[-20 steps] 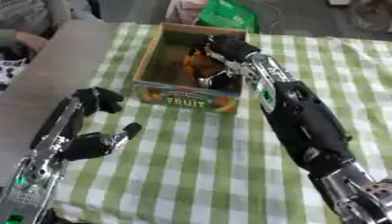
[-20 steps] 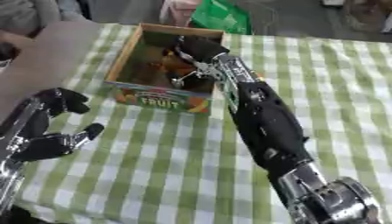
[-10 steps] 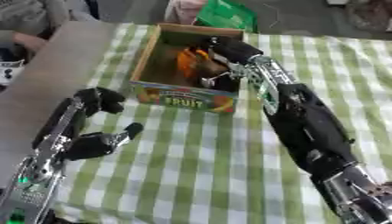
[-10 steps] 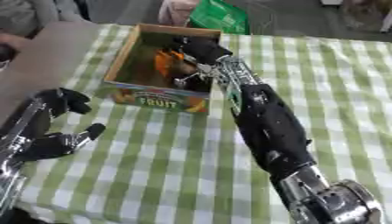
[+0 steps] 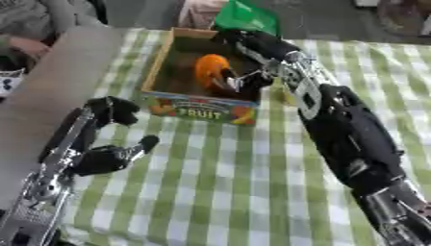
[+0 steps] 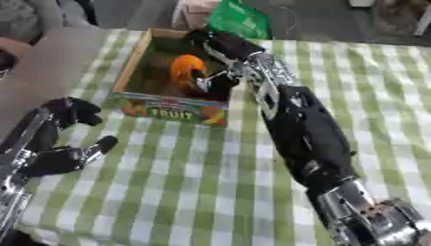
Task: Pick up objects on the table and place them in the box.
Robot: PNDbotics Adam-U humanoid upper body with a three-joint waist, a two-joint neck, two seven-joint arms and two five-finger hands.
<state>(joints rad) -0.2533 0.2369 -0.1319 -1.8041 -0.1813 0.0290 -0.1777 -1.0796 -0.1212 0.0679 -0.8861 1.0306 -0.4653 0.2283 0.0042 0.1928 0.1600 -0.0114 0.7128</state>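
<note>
One cardboard box (image 5: 198, 108) is being shown on the checked tablecloth (image 5: 252, 182), with one orange object (image 5: 210, 69) lying inside it. The right hand (image 5: 244, 45) is being held over the box's far side; whether its fingers are curled cannot be told. The left hand (image 5: 105, 156) is being held open at the lower left. Compared with a second ago, more of the orange object is being exposed.

Orange object (image 5: 210, 68) in brown box (image 5: 160, 72) on green-white checked tablecloth (image 5: 227, 182)
</note>
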